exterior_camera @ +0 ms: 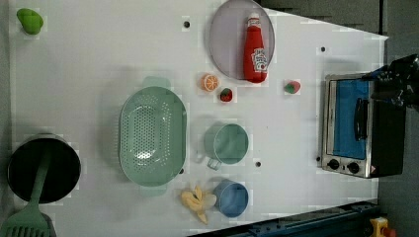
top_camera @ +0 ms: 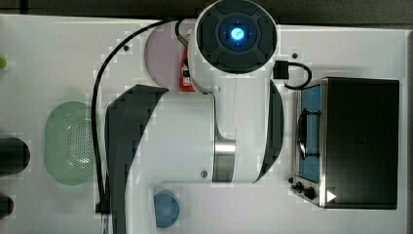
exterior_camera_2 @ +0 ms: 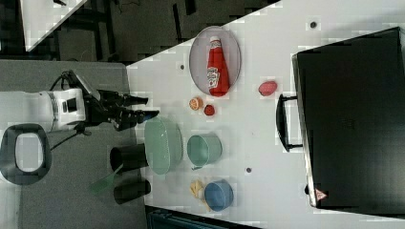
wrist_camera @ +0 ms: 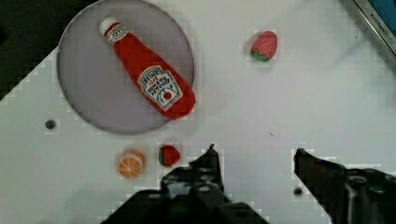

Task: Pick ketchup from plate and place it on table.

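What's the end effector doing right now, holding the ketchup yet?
End effector: open, holding nothing. The ketchup lies on the plate, untouched.

"HEINZ" and "TOMATO KETCHUP" on the ketchup (wrist_camera: 148,77) label; "KITCHEN" lettering along the toaster oven (wrist_camera: 373,18) edge.

Grey floor (exterior_camera_2: 71,200) beside table; second white tabletop (exterior_camera_2: 45,16) beyond

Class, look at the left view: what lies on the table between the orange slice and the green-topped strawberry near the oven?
In the left view, a small red strawberry sits just beside the orange slice; from it to the other strawberry the white table is bare.
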